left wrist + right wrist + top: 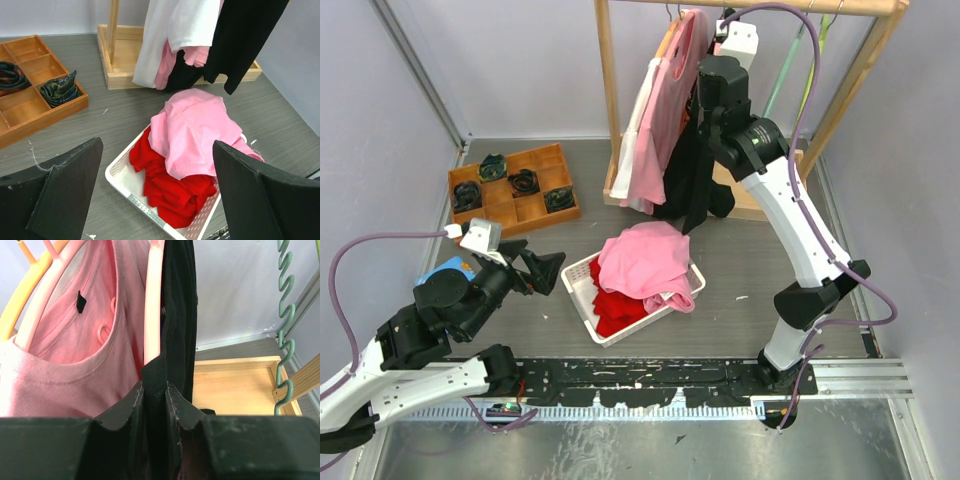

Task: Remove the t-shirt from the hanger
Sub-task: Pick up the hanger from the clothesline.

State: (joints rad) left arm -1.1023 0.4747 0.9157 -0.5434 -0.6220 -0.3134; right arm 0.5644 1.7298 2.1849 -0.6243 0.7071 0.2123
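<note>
A black t-shirt (685, 185) hangs on the rack from a pale pink hanger (152, 305). My right gripper (155, 387) is up at the hanger's shoulder, shut on the ribbed collar of the black t-shirt (180, 300). From above, the right gripper (705, 95) is pressed against the hanging clothes just under the rail. My left gripper (548, 272) hovers high over the table left of the basket. In its wrist view the left gripper (157, 145) is wide open with nothing between its fingers.
A pink t-shirt (75, 355) hangs beside the black one, with a white garment (638, 130) further left. The wooden rack (610, 90) has a base tray (235, 385). A white basket (582, 310) holds pink and red shirts. A wooden tray (515, 205) holds rolled items.
</note>
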